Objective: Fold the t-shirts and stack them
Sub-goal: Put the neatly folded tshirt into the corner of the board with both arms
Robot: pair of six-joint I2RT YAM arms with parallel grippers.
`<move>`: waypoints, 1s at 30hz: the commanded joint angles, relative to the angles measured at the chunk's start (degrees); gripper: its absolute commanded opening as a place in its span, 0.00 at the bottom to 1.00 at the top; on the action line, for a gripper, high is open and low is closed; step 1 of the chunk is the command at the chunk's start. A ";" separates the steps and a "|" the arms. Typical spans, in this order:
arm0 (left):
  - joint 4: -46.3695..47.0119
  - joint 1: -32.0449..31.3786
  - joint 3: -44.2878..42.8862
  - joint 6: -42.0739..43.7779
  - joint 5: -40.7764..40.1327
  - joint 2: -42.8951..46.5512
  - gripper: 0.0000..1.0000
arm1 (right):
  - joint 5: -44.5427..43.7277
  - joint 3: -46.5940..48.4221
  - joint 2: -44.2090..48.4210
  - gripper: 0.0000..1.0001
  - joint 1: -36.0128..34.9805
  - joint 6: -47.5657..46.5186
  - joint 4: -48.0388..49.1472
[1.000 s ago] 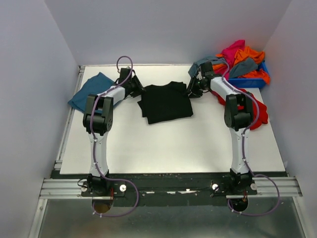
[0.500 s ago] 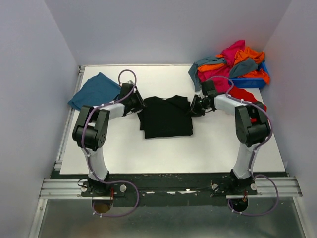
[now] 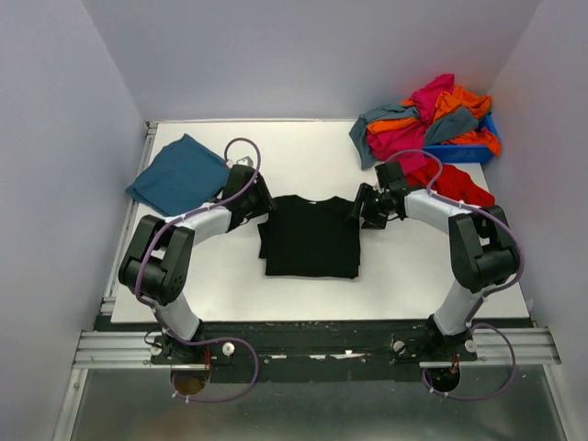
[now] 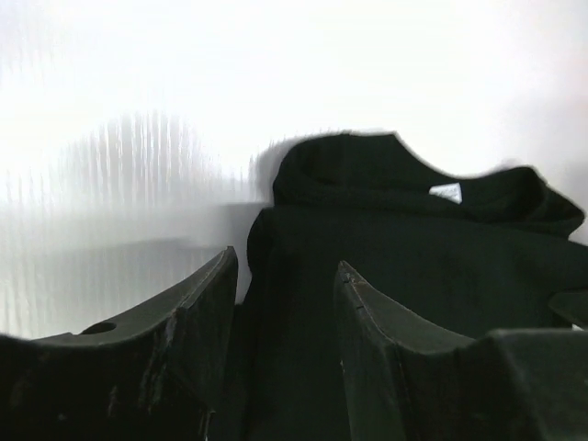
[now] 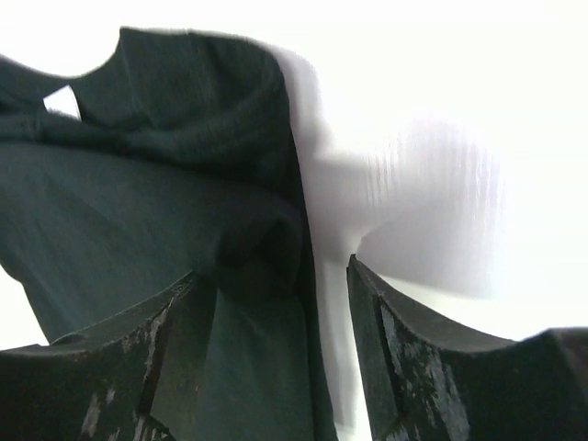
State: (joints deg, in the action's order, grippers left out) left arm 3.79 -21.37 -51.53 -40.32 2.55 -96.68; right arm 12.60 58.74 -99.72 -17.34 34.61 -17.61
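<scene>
Black t-shirt point(image 3: 310, 237): folded, mid-worktop point(image 3: 303, 156), collar toward far edge.
Left pincer point(image 4: 286, 259): spread, astride shirt's left edge.
Right pincer point(image 5: 276, 268): spread, astride right edge.
Bin point(image 3: 464, 152): far right corner, mostly buried under coloured shirts point(image 3: 432, 115).

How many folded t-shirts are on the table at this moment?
2. The black t-shirt lies folded at the middle of the table; the teal t-shirt lies folded at its far left. The heap of shirts at the far right is unfolded and may hide more.

Table point(image 3: 303, 294): bearing clothes
Centre: black t-shirt point(image 3: 310, 237) lying folded
Far left: teal t-shirt point(image 3: 179, 172) lying
Far right: blue bin point(image 3: 457, 152) sitting
</scene>
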 commanded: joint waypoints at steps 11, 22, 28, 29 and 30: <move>-4.85 3.44 -10.70 5.51 3.34 -9.75 0.58 | -5.74 13.33 -12.52 0.47 0.03 0.02 -4.98; -1.59 4.22 -3.93 3.75 3.78 -4.39 0.80 | -3.20 9.46 -7.85 0.70 0.03 -2.35 0.73; 2.97 4.49 -0.51 4.28 7.20 -3.16 0.75 | -2.14 11.66 -9.96 0.59 0.03 -2.79 1.17; 3.76 4.49 -0.33 4.19 8.17 -3.86 0.71 | -2.14 12.18 -10.40 0.58 0.03 -2.71 0.91; 4.20 4.49 -0.50 4.19 9.13 -4.65 0.68 | -1.88 12.88 -10.93 0.57 0.03 -2.71 0.73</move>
State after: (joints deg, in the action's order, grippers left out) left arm 4.54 -17.19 -53.45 -36.49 7.03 -100.75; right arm 10.15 69.10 -108.29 -17.45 32.86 -17.67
